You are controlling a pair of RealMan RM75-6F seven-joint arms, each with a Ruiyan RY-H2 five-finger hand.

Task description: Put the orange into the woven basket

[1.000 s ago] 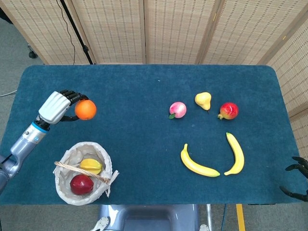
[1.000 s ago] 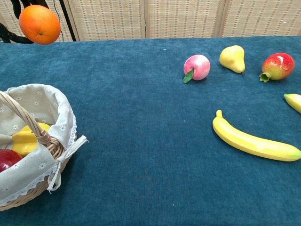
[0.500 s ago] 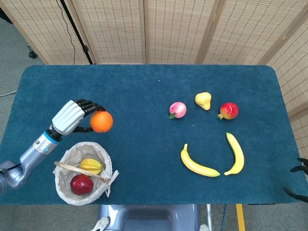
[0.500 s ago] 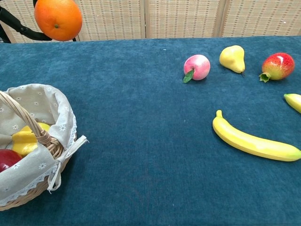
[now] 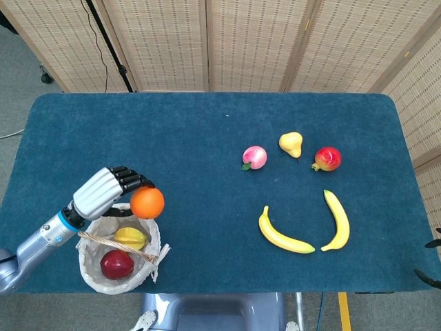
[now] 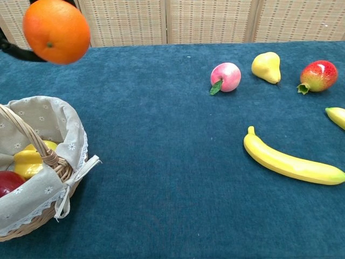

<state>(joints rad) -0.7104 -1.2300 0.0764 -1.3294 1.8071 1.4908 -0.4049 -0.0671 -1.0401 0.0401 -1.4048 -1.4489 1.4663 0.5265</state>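
Observation:
My left hand (image 5: 103, 193) grips the orange (image 5: 147, 203) from its left side, holding it in the air just above the far right rim of the woven basket (image 5: 96, 265). In the chest view the orange (image 6: 56, 31) hangs at the upper left above the basket (image 6: 59, 127), with only dark bits of the hand behind it. The cloth-lined basket holds a yellow starfruit (image 5: 130, 238) and a red apple (image 5: 116, 264). Of my right hand, only dark fingertips (image 5: 433, 243) show at the right edge of the head view.
On the right half of the blue table lie a pink peach (image 5: 254, 157), a yellow pear (image 5: 291, 144), a red pomegranate (image 5: 327, 158) and two bananas (image 5: 283, 234) (image 5: 337, 221). The basket's handle (image 5: 114, 247) arches across its opening.
My left hand carried the orange from the far left of the table toward me and to the right, ending over the basket's rim. The right hand slid further out of view.

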